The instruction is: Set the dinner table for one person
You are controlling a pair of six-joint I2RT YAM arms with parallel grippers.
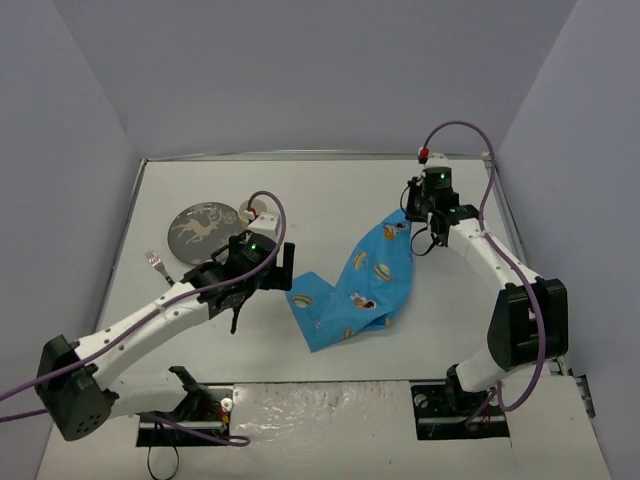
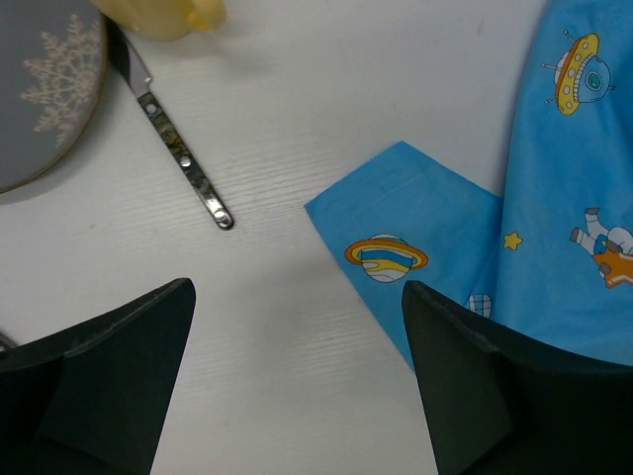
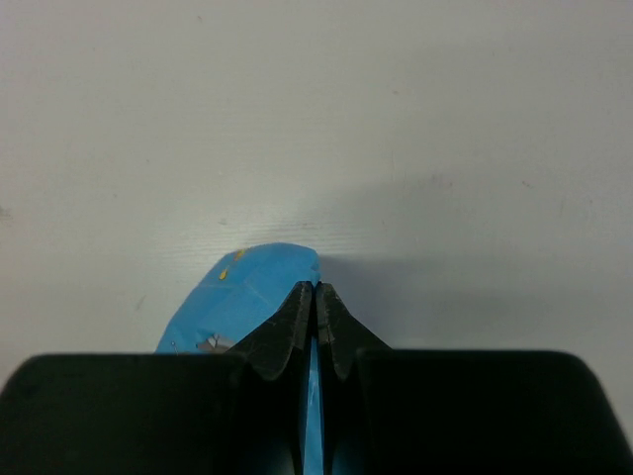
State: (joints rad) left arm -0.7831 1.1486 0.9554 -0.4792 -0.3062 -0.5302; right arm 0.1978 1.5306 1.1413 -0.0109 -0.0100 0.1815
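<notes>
The dinner table [image 1: 330, 185] is a wide matte white surface. On it lies a blue cartoon-printed cloth [image 1: 360, 285], crumpled, with one end lifted. My right gripper [image 1: 412, 216] is shut on that raised far corner; in the right wrist view the blue cloth [image 3: 242, 292] is pinched between the closed fingertips of the right gripper [image 3: 316, 289]. My left gripper [image 1: 283, 272] hovers open just left of the cloth's near corner [image 2: 425, 228]. Mostly bare table shows between the fingers of the left gripper [image 2: 297, 297].
A grey plate [image 1: 205, 228] with a pale deer and snowflake print sits at the left. A fork [image 1: 155, 265] lies near the left rim. A knife [image 2: 183, 158] lies beside the plate [image 2: 45, 89], and a yellow cup [image 2: 163, 15] stands beyond it.
</notes>
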